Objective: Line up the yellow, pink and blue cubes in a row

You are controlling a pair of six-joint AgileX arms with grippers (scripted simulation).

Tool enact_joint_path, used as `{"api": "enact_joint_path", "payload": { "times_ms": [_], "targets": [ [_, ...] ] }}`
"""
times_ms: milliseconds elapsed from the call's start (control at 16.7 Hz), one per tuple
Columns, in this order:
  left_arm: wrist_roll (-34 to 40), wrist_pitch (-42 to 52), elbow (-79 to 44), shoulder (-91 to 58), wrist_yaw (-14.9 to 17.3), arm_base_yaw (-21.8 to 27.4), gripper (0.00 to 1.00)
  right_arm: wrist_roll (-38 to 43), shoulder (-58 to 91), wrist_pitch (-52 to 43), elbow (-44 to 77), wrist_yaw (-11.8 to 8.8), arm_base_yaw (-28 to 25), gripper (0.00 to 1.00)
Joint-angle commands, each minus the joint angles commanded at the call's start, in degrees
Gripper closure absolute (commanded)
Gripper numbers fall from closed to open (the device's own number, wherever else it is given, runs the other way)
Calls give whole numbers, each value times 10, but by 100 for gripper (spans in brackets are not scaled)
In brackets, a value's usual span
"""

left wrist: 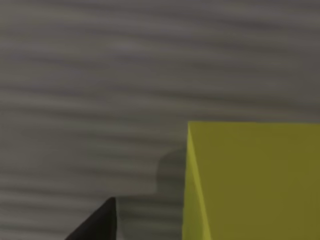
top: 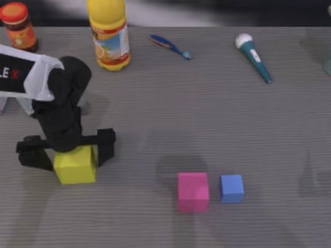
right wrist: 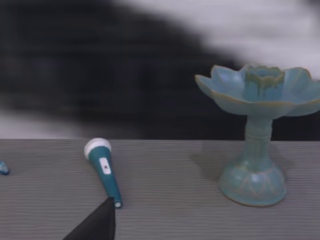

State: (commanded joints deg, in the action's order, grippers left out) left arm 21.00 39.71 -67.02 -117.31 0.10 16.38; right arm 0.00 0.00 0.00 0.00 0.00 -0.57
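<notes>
The yellow cube (top: 76, 165) sits at the table's left front. My left gripper (top: 70, 149) hangs over its far half, open, with one black finger (top: 34, 153) to its left and the other (top: 106, 144) at its right. In the left wrist view the yellow cube (left wrist: 255, 180) fills the corner, and a strip of bare table separates it from the one visible fingertip (left wrist: 100, 225). The pink cube (top: 193, 191) and the smaller blue cube (top: 231, 188) stand side by side at the front middle, a small gap between them. My right arm is parked out of the top view; one of its fingertips (right wrist: 97, 225) shows.
Along the far edge stand a red-lidded jar (top: 18, 26), a yellow juice bottle (top: 107, 33), a blue toothbrush (top: 170, 46) and a teal toy microphone (top: 253, 57). A pale blue lotus-shaped stand (right wrist: 255, 150) stands at the far right.
</notes>
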Motion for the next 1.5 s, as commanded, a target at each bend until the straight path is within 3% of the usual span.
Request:
{"api": "enact_joint_path", "payload": {
  "times_ms": [180,960,1500],
  "targets": [
    [0,0,0,0,0,0,0,0,0,0,0,0,0,0],
    [0,0,0,0,0,0,98,0,0,0,0,0,0,0],
    [-1,3,-1,6,-2,0,100,0,0,0,0,0,0,0]
  ]
}}
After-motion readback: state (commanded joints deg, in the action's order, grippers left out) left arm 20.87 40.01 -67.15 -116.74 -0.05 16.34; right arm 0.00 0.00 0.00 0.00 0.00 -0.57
